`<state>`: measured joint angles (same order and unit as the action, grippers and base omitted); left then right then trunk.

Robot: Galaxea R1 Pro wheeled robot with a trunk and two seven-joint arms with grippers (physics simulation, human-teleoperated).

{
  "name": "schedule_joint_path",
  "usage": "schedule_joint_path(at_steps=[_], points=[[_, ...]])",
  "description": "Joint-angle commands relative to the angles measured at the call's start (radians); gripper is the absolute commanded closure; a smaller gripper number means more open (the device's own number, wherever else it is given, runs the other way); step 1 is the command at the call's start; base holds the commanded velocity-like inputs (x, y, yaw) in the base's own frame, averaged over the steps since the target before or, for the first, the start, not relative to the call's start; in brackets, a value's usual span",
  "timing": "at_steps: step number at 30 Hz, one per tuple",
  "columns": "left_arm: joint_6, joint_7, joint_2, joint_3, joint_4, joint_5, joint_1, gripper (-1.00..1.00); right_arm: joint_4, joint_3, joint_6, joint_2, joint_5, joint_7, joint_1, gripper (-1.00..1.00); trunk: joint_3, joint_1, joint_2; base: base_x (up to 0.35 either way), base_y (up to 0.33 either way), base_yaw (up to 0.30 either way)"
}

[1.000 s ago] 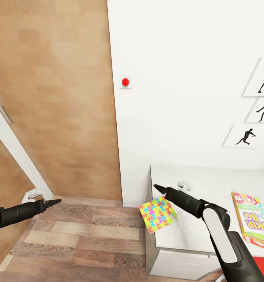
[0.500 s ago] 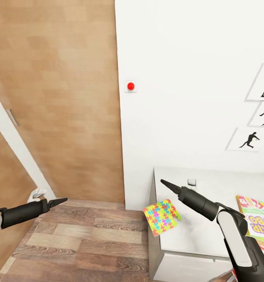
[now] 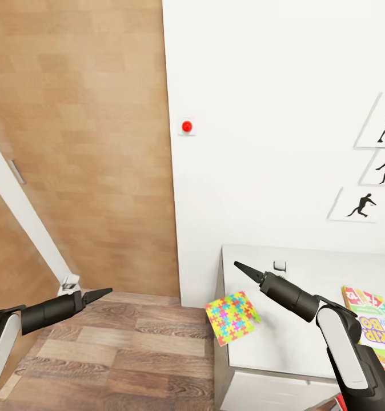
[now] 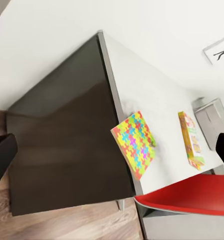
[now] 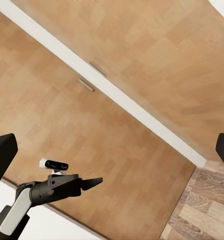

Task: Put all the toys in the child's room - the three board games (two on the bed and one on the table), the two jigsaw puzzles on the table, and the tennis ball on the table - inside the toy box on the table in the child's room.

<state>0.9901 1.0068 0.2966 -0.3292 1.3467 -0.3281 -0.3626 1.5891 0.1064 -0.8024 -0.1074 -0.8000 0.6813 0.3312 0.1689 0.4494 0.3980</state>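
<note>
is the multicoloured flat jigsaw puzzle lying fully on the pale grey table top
No, the multicoloured flat jigsaw puzzle sticks out past the corner edge of the pale grey table, part of it hanging over the wood-plank floor.

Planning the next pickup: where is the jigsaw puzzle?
In the head view, the jigsaw puzzle overhangs the table's left front corner, just below the right tool.

A multicolour jigsaw puzzle point(image 3: 233, 317) is lying flat, overhanging the corner of the pale table point(image 3: 284, 342). The SKIP BO board game point(image 3: 378, 331) is resting flat further along it.
</note>
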Motion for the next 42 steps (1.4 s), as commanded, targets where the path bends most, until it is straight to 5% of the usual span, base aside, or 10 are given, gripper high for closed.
schedule_joint_path(at_steps=[1,19,24,26,31,36,42], points=[[0.004,0.006,-0.002,-0.001,0.0,0.001,-0.001,-1.0,0.0,0.001,-0.006,0.0,-0.002,0.001,0.001,-1.0,0.002,0.001,0.002,0.0,-0.067,0.0],[0.007,0.019,-0.01,0.0,0.0,0.0,-0.001,-1.0,0.0,0.0,-0.008,0.001,-0.004,0.001,0.001,-1.0,0.002,0.001,0.002,0.0,-0.174,0.0],[0.009,0.076,-0.01,-0.001,-0.001,0.0,-0.001,-1.0,0.001,0.0,-0.008,0.002,-0.004,0.009,0.001,-1.0,0.002,0.001,0.002,0.0,-0.069,0.0],[0.01,0.124,-0.01,-0.001,-0.001,0.0,-0.001,-1.0,0.001,-0.001,-0.008,0.002,-0.004,0.032,0.001,-1.0,0.002,0.001,0.002,0.0,-0.018,0.0],[0.036,0.251,-0.006,-0.003,-0.001,0.001,-0.001,-1.0,0.002,-0.006,-0.01,0.011,-0.004,0.24,0.001,-1.0,0.002,0.001,0.002,0.0,-0.005,0.0],[0.051,0.27,-0.005,-0.008,-0.001,-0.001,-0.001,-1.0,0.002,-0.007,-0.016,0.013,-0.004,0.353,0.0,-1.0,0.002,0.001,0.002,0.0,0.0,0.0],[0.055,0.269,-0.01,-0.005,-0.005,0.0,-0.002,-1.0,0.002,-0.006,-0.013,0.014,-0.003,0.38,0.0,-1.0,0.015,0.016,0.03,0.0,0.0,0.0]])
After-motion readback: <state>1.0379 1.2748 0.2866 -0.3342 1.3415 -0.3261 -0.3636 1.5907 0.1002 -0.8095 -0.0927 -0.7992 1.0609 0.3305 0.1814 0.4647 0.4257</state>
